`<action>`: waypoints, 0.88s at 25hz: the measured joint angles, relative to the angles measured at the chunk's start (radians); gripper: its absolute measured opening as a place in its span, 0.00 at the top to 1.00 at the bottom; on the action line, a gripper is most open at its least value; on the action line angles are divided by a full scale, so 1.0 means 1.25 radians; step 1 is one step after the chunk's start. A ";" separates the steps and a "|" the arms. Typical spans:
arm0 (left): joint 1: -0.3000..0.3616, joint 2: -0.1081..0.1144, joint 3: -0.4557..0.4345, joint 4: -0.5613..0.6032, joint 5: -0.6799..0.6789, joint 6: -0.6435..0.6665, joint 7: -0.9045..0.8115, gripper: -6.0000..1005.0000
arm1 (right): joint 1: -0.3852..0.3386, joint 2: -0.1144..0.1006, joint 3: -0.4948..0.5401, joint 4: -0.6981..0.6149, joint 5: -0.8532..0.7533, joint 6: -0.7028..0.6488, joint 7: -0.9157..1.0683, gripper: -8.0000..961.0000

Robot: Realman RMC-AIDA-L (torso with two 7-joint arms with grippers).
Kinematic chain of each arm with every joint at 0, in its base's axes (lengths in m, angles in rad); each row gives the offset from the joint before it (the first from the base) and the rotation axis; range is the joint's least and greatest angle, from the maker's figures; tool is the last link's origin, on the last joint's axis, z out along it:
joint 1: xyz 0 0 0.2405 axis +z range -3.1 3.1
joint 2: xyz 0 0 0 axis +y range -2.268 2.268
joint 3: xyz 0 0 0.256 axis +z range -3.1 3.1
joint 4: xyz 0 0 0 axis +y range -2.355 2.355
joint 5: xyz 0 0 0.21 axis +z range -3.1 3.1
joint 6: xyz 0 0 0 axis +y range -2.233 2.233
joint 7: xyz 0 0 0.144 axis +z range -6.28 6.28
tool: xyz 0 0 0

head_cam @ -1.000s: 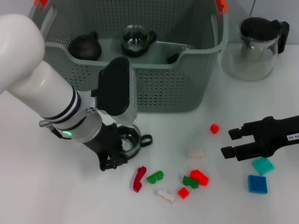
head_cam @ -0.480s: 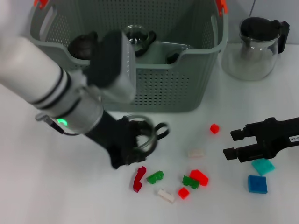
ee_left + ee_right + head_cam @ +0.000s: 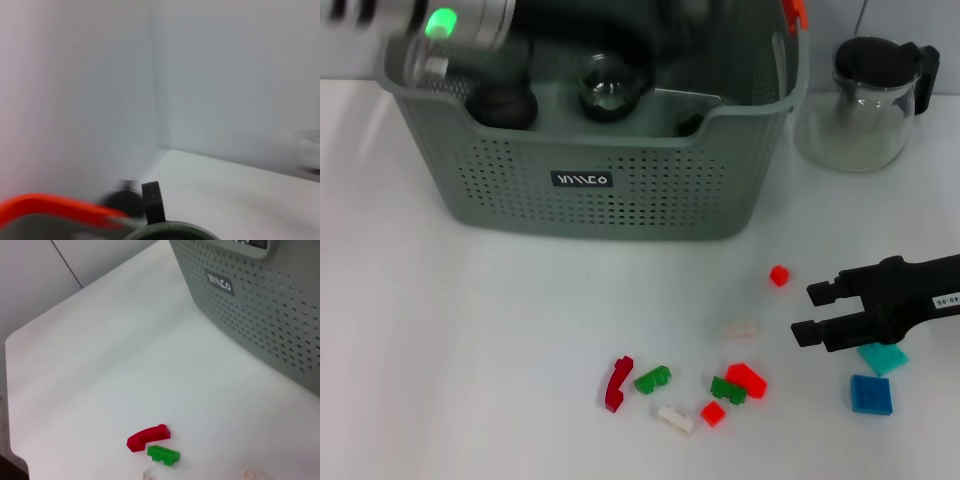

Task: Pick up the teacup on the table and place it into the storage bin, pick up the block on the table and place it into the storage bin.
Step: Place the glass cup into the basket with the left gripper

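The right hand (image 3: 803, 311) hovers low over the counter (image 3: 470, 330) with its two fingers spread and nothing between them, just beside a teal block (image 3: 883, 355) and a blue block (image 3: 871, 394). The left hand is up above the storage bin (image 3: 620, 190), mostly out of view, but it's pinching a glass cup. Inside the bin sit a glass teacup (image 3: 610, 88) and a dark round pot (image 3: 502, 104). Scattered in front of the bin: a curved red block (image 3: 617, 383), green block (image 3: 652, 379), white ones, and more red bits. A glass teapot (image 3: 871, 95) stands beside the bin.
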 joint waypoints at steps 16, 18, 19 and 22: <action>-0.295 0.053 0.031 -0.615 0.375 -0.581 -0.170 0.96 | 0.008 0.002 -0.008 0.000 -0.001 -0.003 0.013 0.19; -0.301 0.042 0.032 -0.637 0.401 -0.618 -0.171 0.96 | 0.007 0.002 -0.008 0.000 -0.001 -0.003 0.013 0.19; -0.303 0.038 0.033 -0.645 0.410 -0.631 -0.171 0.96 | 0.007 0.002 -0.009 0.000 -0.001 -0.003 0.013 0.19; -0.305 0.026 0.036 -0.663 0.430 -0.663 -0.170 0.95 | 0.002 0.002 -0.009 0.000 -0.001 -0.003 0.010 0.19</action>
